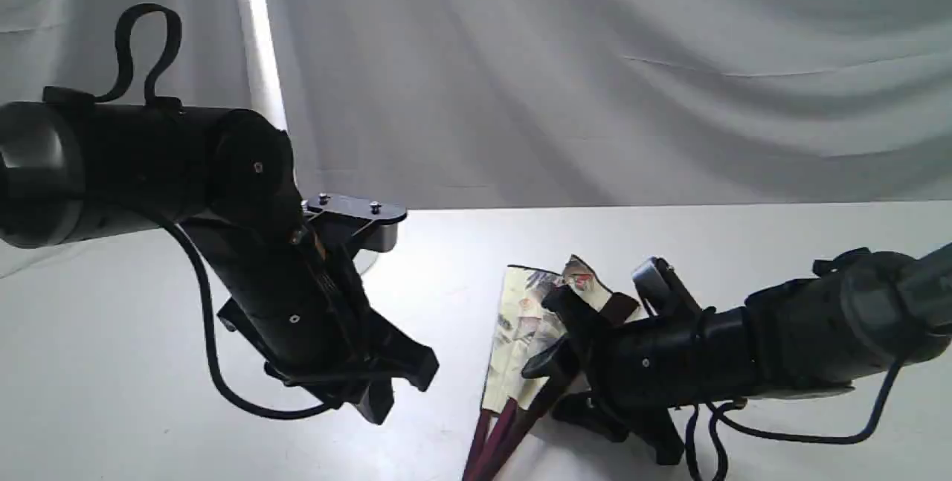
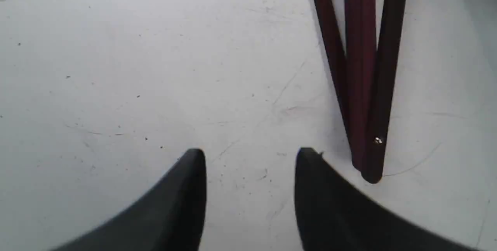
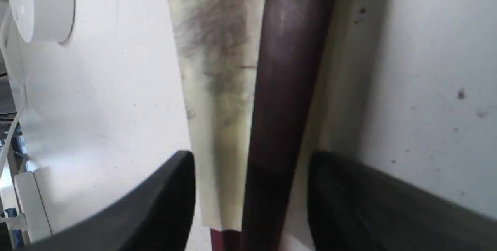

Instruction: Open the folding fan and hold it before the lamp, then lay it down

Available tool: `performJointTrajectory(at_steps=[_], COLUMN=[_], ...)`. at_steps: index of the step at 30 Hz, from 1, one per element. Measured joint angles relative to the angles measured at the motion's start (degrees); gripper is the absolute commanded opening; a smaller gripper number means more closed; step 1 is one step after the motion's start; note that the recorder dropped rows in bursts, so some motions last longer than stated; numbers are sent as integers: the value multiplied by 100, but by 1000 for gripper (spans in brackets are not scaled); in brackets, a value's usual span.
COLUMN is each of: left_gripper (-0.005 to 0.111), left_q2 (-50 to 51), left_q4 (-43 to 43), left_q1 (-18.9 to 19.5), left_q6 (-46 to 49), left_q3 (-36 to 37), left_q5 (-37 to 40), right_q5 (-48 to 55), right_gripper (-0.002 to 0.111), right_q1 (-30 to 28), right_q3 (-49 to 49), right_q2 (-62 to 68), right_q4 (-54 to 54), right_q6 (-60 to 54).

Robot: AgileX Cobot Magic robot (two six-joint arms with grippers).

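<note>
The large pleated cream paper folding fan with dark maroon wooden ribs is only partly seen. The black right gripper covers its middle, its painted scene is blurred, and its pivot end runs off the lower edge of the exterior view. It lies on the table, only narrowly spread.

The white desk lamp with a slim stem and long flat head stands behind and to the left of the fan. Its base is hidden there by the left arm, though the right wrist view catches a round white edge of it.

There is one fan, one lamp and two grippers. Three maroon rib bundles meet at one metal rivet.

The right gripper's jaws stand apart, straddling the fan's broad outer rib without pinching it. The black left gripper hangs with its jaws parted and empty, just beside the fan's pivot.

The scuffed, speckled white table lies under the fan, and a wrinkled pale grey cloth backdrop hangs behind it.
</note>
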Motion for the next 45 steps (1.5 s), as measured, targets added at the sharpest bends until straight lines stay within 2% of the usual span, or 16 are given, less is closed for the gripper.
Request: performJointTrajectory(at_steps=[11, 19, 25, 45], left_gripper=[37, 37, 37, 37], left_q2=[0, 0, 0, 0], left_q4=[0, 0, 0, 0], left_q1=[0, 0, 0, 0], left_q6=[0, 0, 0, 0], left_q3=[0, 0, 0, 0], left_q5=[-12, -71, -83, -83], right_q5=[165, 214, 592, 3145], right_gripper=[46, 15, 0, 0], right_q1=[54, 54, 54, -1113], right_q3=[-302, -305, -305, -305], right_q2=[226, 239, 274, 324], right_q4=[0, -12, 0, -145], right_q6=[151, 134, -92, -1263])
